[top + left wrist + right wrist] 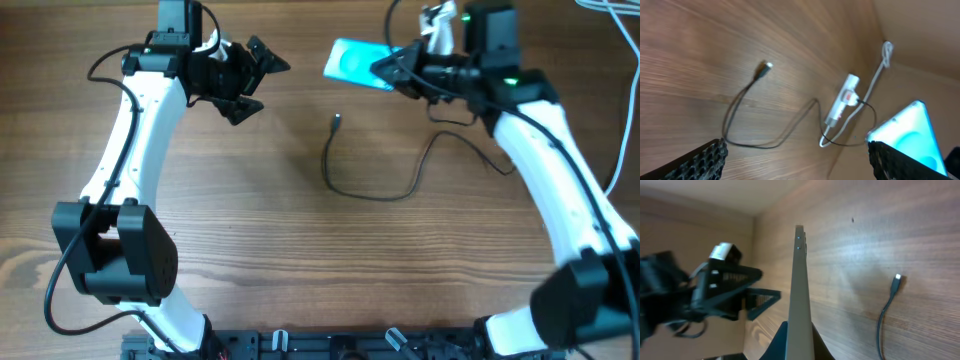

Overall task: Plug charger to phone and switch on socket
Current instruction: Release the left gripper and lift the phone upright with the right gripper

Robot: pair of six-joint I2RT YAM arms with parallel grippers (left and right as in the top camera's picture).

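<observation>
Small rectangular phone [350, 62] w/ glowing teal screen and white bezel is held up in the air near the far edge of the brown wooden tabletop [300, 270], right of centre. It is pinched at one end by the right gripper [392, 68] (wrist view shows it edge-on, fingers [777, 345] pressed to both faces). Thin black charger cable [365, 192] lies loose toward the table's middle. Its small connector tip [336, 122] is free, well apart from phone, touching neither gripper. Cable runs toward the right side to a white plug in the white elongated plastic power strip [842, 100] w/ red markings, thick white cord [880, 65] beside it. Left gripper [262, 88], near far edge left of centre, is spread wide, holding nothing.
</observation>
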